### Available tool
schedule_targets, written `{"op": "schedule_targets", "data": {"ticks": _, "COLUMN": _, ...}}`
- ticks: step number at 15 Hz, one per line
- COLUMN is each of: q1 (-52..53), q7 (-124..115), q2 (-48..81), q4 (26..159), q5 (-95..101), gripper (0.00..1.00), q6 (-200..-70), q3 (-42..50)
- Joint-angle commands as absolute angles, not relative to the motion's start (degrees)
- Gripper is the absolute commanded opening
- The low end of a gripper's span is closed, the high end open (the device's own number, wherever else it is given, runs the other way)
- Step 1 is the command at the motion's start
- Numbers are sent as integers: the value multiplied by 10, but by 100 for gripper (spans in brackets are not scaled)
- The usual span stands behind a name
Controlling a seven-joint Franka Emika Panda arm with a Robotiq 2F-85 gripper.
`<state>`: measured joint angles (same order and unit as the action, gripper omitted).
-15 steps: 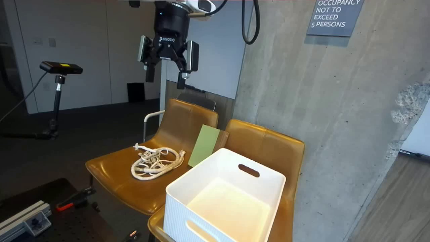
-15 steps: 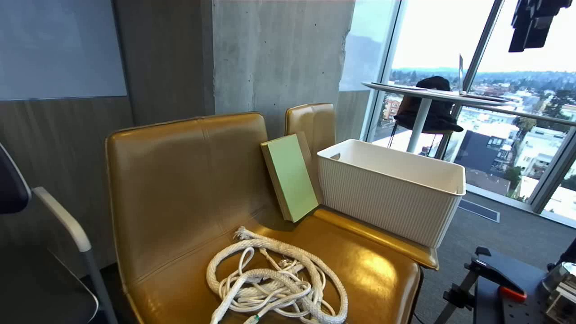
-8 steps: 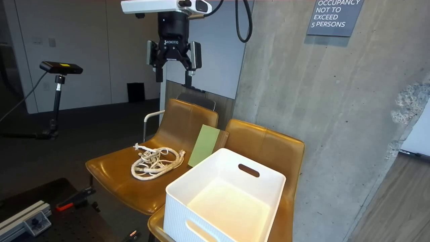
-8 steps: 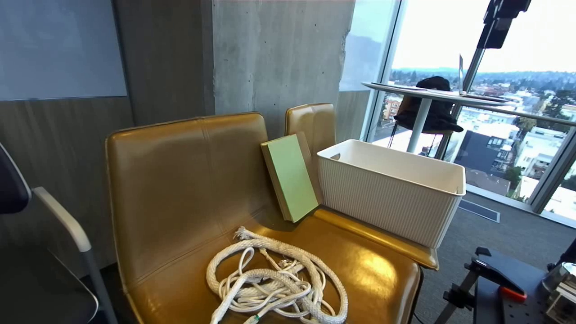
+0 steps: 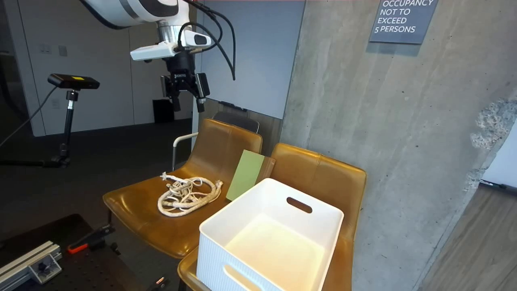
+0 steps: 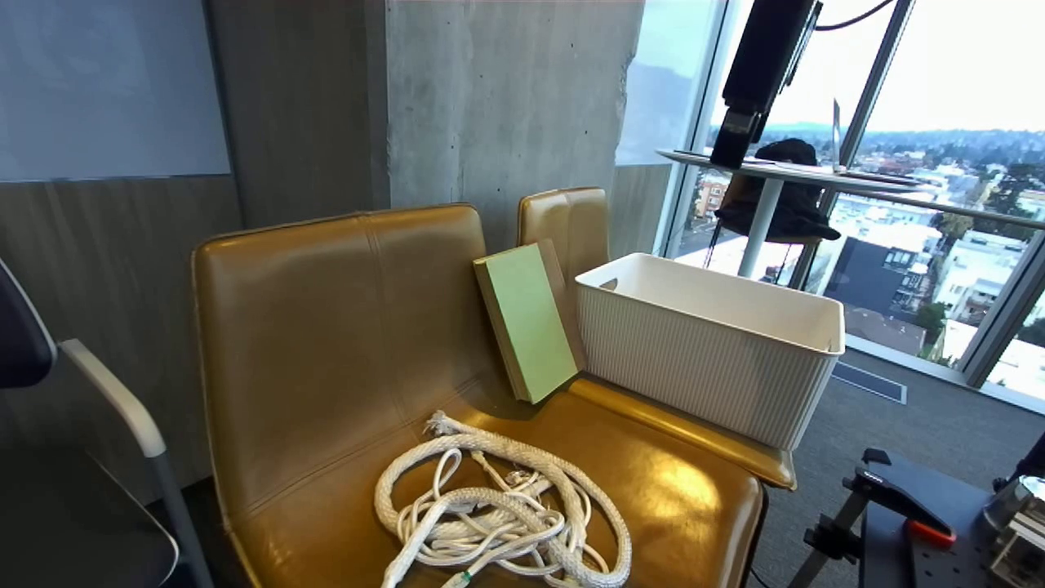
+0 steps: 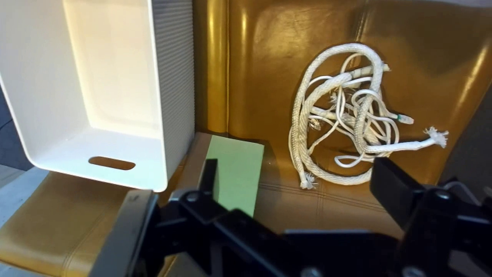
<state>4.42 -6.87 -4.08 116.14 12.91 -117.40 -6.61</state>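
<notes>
Loosely coiled, off-white braided rope (image 7: 360, 130) with frayed ends, below a gripper (image 5: 188, 106) spread wide.

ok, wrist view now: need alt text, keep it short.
An open gripper, holding nothing, spans most of the bottom edge, above a brown seat where a white rope lies in a loose tangle. At upper left is a white bin, cut off by the frame; beside it, what looks like a green book, partly hidden by the gripper.
</notes>
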Motion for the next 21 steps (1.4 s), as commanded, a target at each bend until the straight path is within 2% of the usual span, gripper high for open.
{"op": "schedule_targets", "data": {"ticks": 1, "q1": 76, "q7": -146, "q2": 36, "q4": 1129, "q5": 158, "gripper": 100, "q6": -1212, "q3": -96}}
{"op": "schedule_targets", "data": {"ticks": 11, "q1": 146, "q7": -160, "q2": 278, "q4": 1029, "q5": 150, "gripper": 100, "q6": -1341, "q3": -80}}
{"op": "schedule_targets", "data": {"ticks": 21, "q1": 160, "q7": -113, "q2": 437, "q4": 927, "q5": 147, "gripper": 100, "q6": -1342, "q3": -39}}
